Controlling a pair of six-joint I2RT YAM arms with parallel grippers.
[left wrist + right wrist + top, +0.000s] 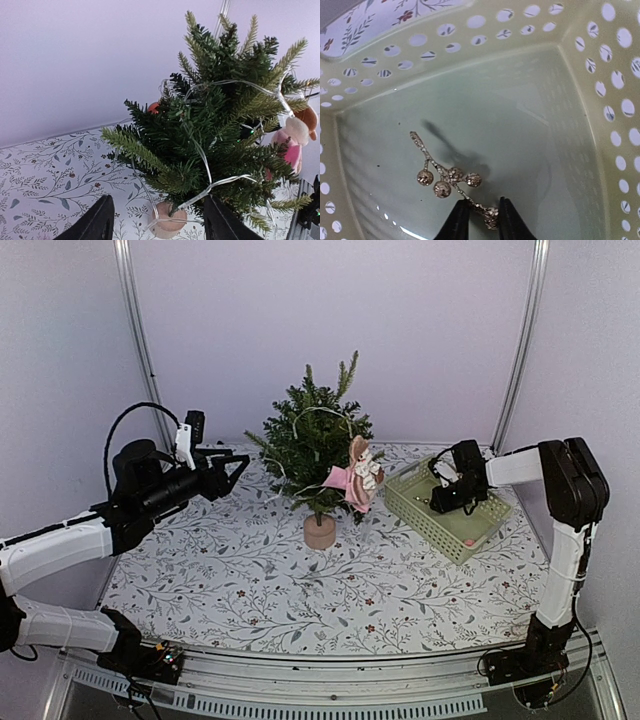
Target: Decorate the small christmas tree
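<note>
Right fingers (458, 222) narrowly parted astride gold berry sprig (443, 181), grip unclear, left fingers (97, 225) wide apart, empty

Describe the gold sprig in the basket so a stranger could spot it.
Find the pale green perforated basket right of the small christmas tree. On its floor, at the right end effector, lies a thin sprig. Its glittery gold round berries mark it out.

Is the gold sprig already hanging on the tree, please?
No, the sprig lies on the basket floor, with the right gripper straddling its end.
</note>
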